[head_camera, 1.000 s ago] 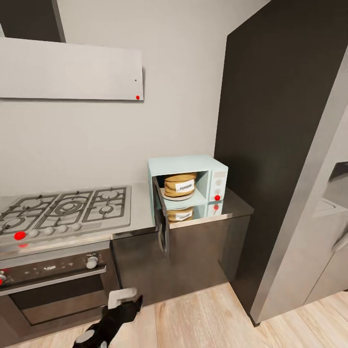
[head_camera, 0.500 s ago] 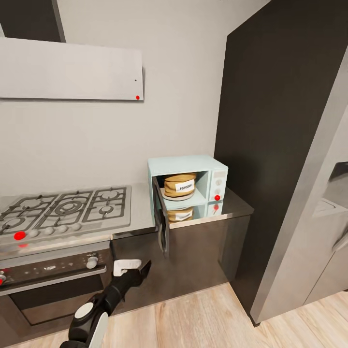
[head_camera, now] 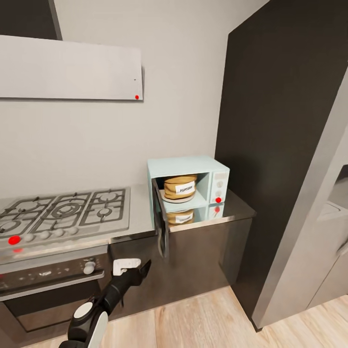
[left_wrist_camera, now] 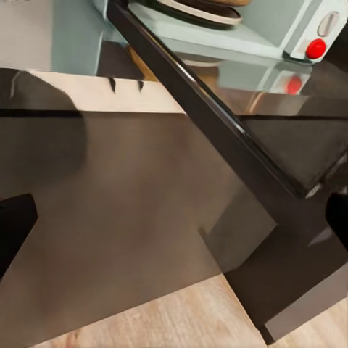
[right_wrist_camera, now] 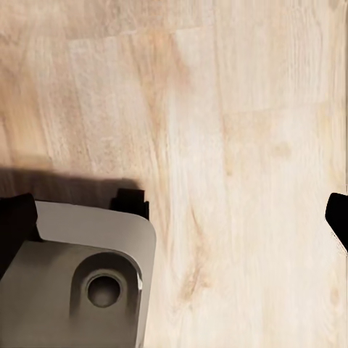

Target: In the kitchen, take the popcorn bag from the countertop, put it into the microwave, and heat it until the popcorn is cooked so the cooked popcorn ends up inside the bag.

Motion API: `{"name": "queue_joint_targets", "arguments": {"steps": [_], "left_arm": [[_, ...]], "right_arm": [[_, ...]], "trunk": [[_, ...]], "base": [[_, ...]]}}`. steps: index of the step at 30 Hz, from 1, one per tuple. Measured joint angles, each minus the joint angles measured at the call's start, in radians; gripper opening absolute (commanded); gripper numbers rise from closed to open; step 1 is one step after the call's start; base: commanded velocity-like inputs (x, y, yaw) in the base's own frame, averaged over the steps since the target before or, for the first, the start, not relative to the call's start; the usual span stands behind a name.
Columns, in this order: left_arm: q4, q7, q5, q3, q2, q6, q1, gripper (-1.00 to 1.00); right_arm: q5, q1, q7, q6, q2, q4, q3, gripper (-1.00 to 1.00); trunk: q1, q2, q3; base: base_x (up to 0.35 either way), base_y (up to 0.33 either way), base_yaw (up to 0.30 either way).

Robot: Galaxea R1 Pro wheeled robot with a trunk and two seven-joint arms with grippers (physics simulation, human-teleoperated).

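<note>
The small mustard-tan paper popcorn bag (head_camera: 180, 186) stands upright inside the boxy mint-blue microwave (head_camera: 188, 182), long axis vertical, its white label facing the open front. The dark glass door (head_camera: 162, 224) swings out toward 6 o'clock over the glossy grey surface (head_camera: 232, 207). The left claw (head_camera: 142, 268), at 7 o'clock from the microwave, holds nothing; its fingertips sit well apart in the wrist view. The right claw's fingertips are also spread, over the pale wooden floor (right_wrist_camera: 239, 145).
</note>
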Motion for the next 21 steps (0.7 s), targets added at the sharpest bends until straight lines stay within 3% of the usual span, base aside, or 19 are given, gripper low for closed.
{"name": "queue_joint_targets", "arguments": {"steps": [9, 21], "left_arm": [[0.0, -0.001, 0.0, 0.007, 0.001, -0.002, 0.0, 1.0], [0.008, 0.007, -0.009, 0.005, 0.01, -0.041, 0.0, 1.0]], "right_arm": [[-0.001, 0.0, -0.001, -0.004, 0.001, 0.0, -0.001, 1.0], [-0.002, 0.0, 0.0, -0.001, 0.0, 0.0, -0.001, 1.0]], "trunk": [[0.0, 0.0, 0.0], [0.0, 0.0, 0.0]], "base": [[0.1, 0.0, -0.011], [0.001, 0.0, -0.178]]}}
